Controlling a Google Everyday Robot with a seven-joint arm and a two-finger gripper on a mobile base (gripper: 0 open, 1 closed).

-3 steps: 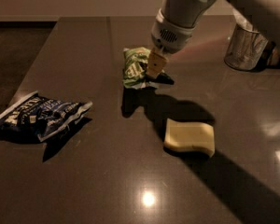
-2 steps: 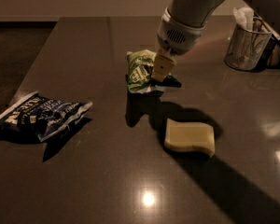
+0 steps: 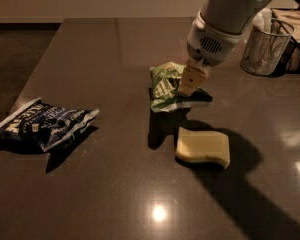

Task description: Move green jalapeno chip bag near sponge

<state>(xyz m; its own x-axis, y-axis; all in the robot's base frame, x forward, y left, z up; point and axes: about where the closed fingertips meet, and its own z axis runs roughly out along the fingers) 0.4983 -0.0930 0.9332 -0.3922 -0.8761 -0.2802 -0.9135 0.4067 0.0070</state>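
Note:
The green jalapeno chip bag [image 3: 165, 86] is a small crinkled green bag with white lettering. It is just above the dark table, with its shadow below it. My gripper [image 3: 186, 89] comes down from the upper right and is opening at the bag's right side; one tan finger [image 3: 191, 79] shows in front of the bag. The pale yellow sponge [image 3: 203, 146] with wavy edges lies flat on the table, a short way in front of and slightly right of the bag, apart from it.
A larger dark blue chip bag [image 3: 40, 124] lies near the table's left edge. A wire mesh cup [image 3: 265, 46] with items in it stands at the back right, behind the arm. The table top [image 3: 105, 194] is dark and glossy.
My gripper has carried the green bag a little to the right and nearer to the sponge. The sponge and the blue bag have not moved.

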